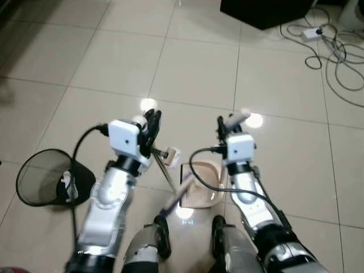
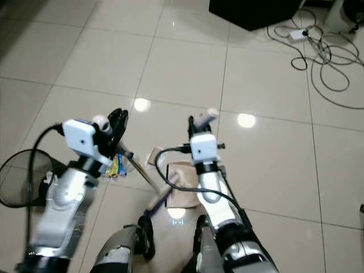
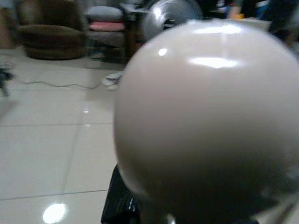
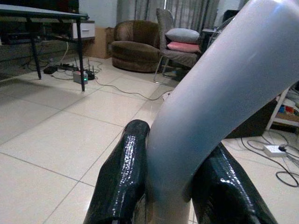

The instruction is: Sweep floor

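Observation:
My left gripper (image 1: 152, 122) is shut on the thin broom handle (image 1: 165, 170), which slants down toward the floor between my legs. Its rounded beige top (image 3: 210, 116) bulges close to the left wrist camera, above one black finger (image 3: 119, 205). My right gripper (image 1: 224, 125) is shut on the grey curved dustpan handle (image 4: 210, 93), whose tip (image 1: 240, 116) pokes above the fingers (image 4: 124, 172). The beige dustpan (image 1: 202, 185) rests on the tiles just in front of my feet. Small colourful wrappers (image 2: 114, 165) lie on the floor under the left arm.
A black round mesh bin (image 1: 42, 176) stands on the tiles at my left. Loose cables (image 1: 335, 51) and a white power strip (image 1: 311, 32) lie at the far right, next to a dark piece of furniture (image 1: 261, 11). Pale glossy tiles stretch ahead.

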Robot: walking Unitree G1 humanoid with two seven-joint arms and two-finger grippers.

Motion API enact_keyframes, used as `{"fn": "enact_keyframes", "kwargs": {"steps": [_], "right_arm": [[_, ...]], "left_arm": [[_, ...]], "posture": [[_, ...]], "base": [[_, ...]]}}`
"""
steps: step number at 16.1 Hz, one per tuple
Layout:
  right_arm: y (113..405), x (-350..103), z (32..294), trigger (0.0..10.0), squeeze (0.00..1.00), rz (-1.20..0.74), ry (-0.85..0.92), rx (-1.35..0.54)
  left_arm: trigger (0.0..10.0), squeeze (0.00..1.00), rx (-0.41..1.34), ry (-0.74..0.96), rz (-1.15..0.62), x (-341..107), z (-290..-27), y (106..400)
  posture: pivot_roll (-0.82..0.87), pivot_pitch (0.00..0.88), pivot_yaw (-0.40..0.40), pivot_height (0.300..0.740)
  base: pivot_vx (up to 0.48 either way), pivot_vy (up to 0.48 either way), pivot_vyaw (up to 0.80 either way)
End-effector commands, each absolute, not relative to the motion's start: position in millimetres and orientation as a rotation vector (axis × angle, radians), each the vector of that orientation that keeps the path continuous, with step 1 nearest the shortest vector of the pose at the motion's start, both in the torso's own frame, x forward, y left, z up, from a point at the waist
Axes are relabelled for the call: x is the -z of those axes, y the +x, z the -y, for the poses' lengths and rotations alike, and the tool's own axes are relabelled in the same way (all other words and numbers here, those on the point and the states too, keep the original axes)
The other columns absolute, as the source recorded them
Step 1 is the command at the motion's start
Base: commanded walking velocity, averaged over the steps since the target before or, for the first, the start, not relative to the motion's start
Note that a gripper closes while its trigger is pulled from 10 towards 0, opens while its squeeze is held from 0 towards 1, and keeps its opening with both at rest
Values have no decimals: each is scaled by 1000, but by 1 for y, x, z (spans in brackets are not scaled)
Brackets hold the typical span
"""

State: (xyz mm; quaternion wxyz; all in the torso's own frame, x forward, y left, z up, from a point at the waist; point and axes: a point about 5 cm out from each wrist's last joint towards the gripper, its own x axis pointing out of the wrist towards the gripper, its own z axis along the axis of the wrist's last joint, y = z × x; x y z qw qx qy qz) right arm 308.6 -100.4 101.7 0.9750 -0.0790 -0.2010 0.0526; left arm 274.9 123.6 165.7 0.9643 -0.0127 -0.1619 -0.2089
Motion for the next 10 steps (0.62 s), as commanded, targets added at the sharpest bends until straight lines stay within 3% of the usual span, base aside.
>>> {"fn": "enact_keyframes", "kwargs": {"steps": [1,6,10], "right_arm": [[303,-87,114,10000,0,337,-181,-82],[300,-86,128,10000,0,334,-173,-50],[296,-82,143,10000,0,284,-121,-35]], "left_arm": [[10000,0,517,-66,319,-171,-122,268],[10000,0,580,-72,340,-189,-131,269],[10000,0,551,47,366,-211,-168,278]], "posture": [[42,297,30,740],[44,259,32,740],[42,223,29,740]], "base": [[0,0,0],[0,0,0],[0,0,0]]}}
